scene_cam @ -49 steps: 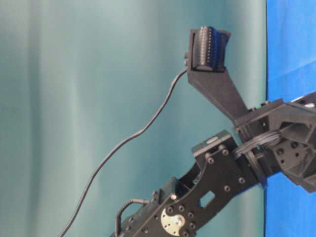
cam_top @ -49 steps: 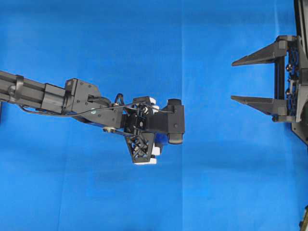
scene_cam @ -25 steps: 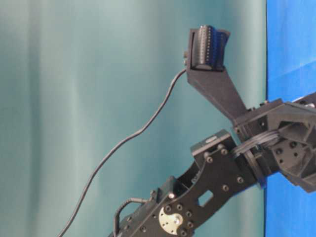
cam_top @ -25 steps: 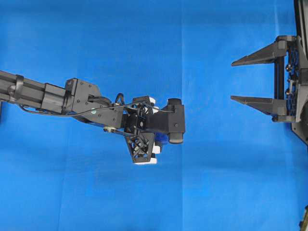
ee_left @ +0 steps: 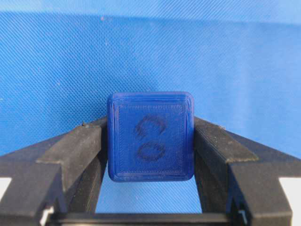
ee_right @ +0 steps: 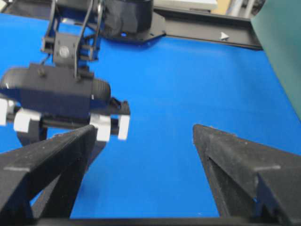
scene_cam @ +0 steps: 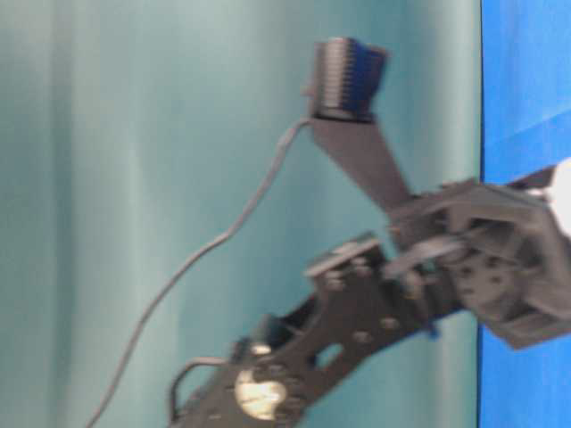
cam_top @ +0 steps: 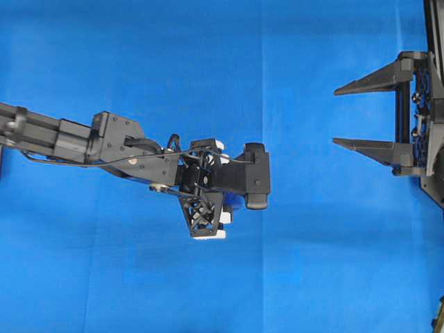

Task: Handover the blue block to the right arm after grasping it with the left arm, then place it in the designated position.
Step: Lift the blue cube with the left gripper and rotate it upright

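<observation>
In the left wrist view the blue block [ee_left: 150,146], a dark navy cube with a faint figure-eight mark, is clamped between my left gripper's [ee_left: 150,126] two black fingers [ee_left: 75,150]. The bright blue cloth lies behind it. I cannot tell whether the block touches the cloth. In the overhead view the left arm [cam_top: 125,149] reaches to mid-table with its wrist [cam_top: 215,182] pointing down, partly hiding the block and fingers. My right gripper [cam_top: 334,116] is wide open and empty at the right edge, pointing left, well apart from the left wrist. It also shows in the right wrist view [ee_right: 143,128].
Blue cloth [cam_top: 208,69] covers the whole table. A teal backdrop [scene_cam: 134,178] stands behind it in the table-level view. The left arm's base [ee_right: 131,19] sits at the far side in the right wrist view. No other objects show.
The left arm has shifted slightly, its wrist a little to the right overhead. In the table-level view it is now blurred and displaced left and up. The right gripper has not moved.
</observation>
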